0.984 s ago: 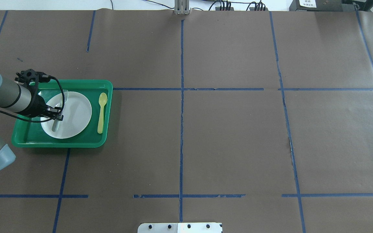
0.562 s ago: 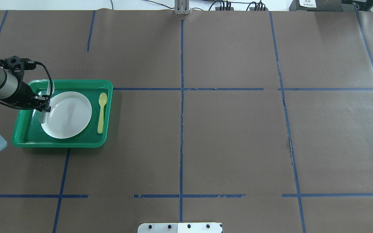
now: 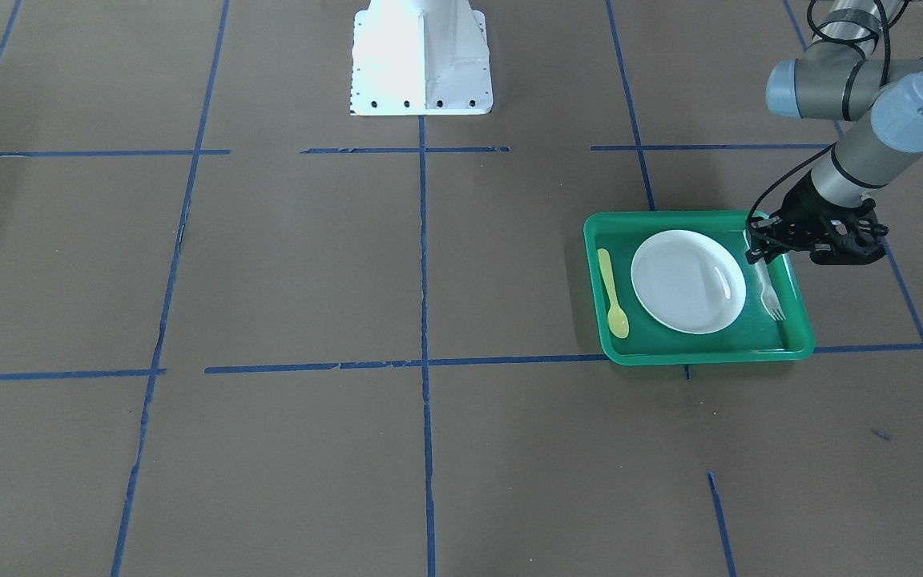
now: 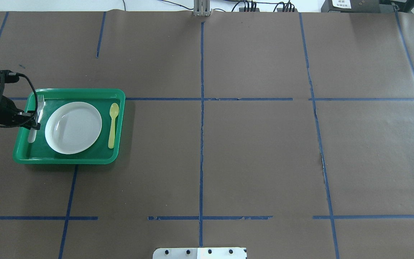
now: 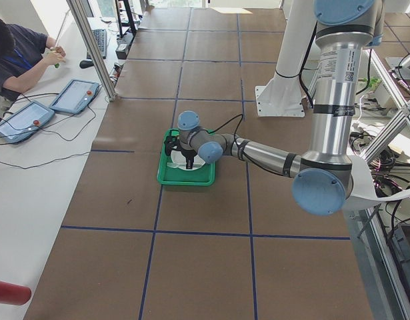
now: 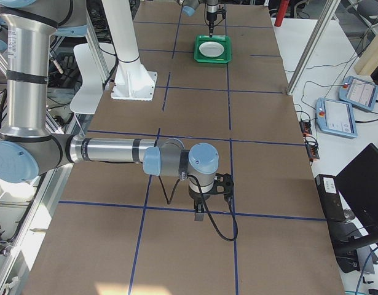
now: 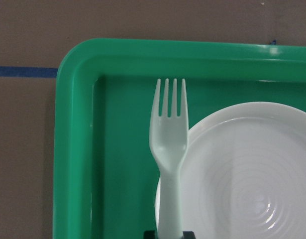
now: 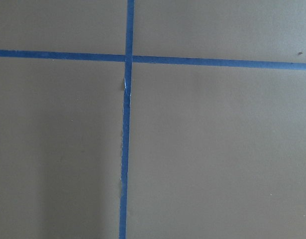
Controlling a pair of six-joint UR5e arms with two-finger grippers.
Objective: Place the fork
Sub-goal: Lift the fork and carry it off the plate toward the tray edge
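You are working in a robotics laboratory. Identify it by the bench (image 4: 257, 151), papered brown and divided into cells by blue tape lines (image 4: 201, 144); the two industrial arms (image 5: 331, 100), one on a white pedestal (image 3: 420, 56); the aluminium frame posts (image 5: 95, 47); and the teach pendants (image 5: 75, 95) on the side table (image 5: 31, 180) beside a seated operator (image 5: 18, 57).

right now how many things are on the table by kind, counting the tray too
fork: 1
spoon: 1
plate: 1
tray: 1
total: 4
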